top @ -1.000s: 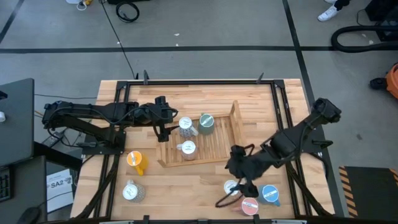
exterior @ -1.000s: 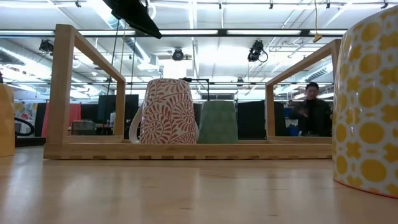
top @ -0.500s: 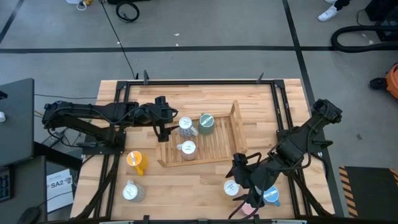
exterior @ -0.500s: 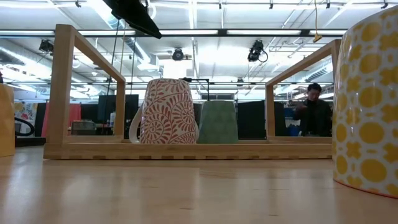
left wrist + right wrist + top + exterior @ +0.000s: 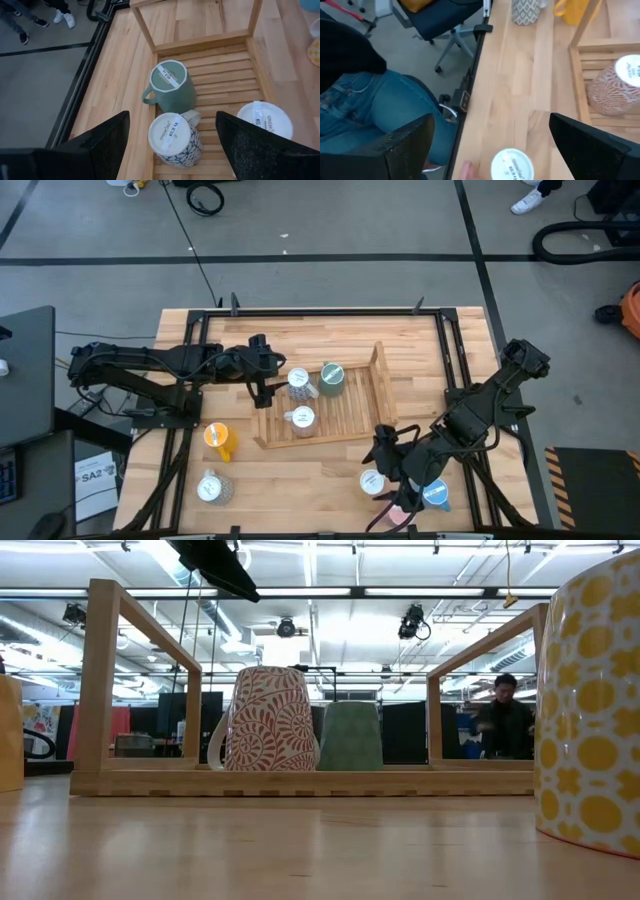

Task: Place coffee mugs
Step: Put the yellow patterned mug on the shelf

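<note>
Three mugs (image 5: pixel 300 418) sit upside down in the wooden rack (image 5: pixel 352 420). The left claw (image 5: pixel 272 377) hangs partly open beside them, not moving. The right claw (image 5: pixel 385 463), open too, has slid down near the front mugs (image 5: pixel 372 482)

The left arm is stretched from the left edge toward the centre of the high view, its left gripper (image 5: pixel 268 376) held with fingers (image 5: pixel 105 145) partly spread. The right arm is folded down from the right edge, its right gripper (image 5: pixel 388 470) low in the frame, fingers (image 5: pixel 405 145) parted fully
</note>
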You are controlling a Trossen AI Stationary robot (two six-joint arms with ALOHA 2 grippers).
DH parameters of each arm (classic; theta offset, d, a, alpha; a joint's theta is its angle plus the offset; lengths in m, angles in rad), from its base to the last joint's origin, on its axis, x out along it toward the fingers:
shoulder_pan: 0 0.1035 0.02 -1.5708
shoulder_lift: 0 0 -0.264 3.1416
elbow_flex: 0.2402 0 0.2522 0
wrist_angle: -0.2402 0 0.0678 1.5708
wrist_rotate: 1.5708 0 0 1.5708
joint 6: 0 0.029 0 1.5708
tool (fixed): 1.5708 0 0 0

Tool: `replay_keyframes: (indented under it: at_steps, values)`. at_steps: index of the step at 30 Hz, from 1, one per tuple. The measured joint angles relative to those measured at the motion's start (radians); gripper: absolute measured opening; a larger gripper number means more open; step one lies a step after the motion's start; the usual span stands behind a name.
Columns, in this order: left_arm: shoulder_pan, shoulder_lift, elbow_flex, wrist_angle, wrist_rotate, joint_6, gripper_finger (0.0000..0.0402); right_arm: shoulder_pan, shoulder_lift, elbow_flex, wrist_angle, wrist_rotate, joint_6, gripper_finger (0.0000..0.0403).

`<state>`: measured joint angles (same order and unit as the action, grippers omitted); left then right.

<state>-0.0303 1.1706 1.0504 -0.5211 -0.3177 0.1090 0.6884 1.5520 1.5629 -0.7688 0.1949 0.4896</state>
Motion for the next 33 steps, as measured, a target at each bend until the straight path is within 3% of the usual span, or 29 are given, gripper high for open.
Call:
replay_keyframes:
  at_steps: [18,33]
  values:
    - [0.0,0.0,0.0,0.0,0.0,-0.021,0.0302,0.003,0.0,-0.353,0.192,0.021,-0.01,0.0398]
    - [0.0,0.0,0.0,0.0,0.0,-0.021,0.0302,0.003,0.0,-0.505,0.358,-0.028,-0.009,0.0398]
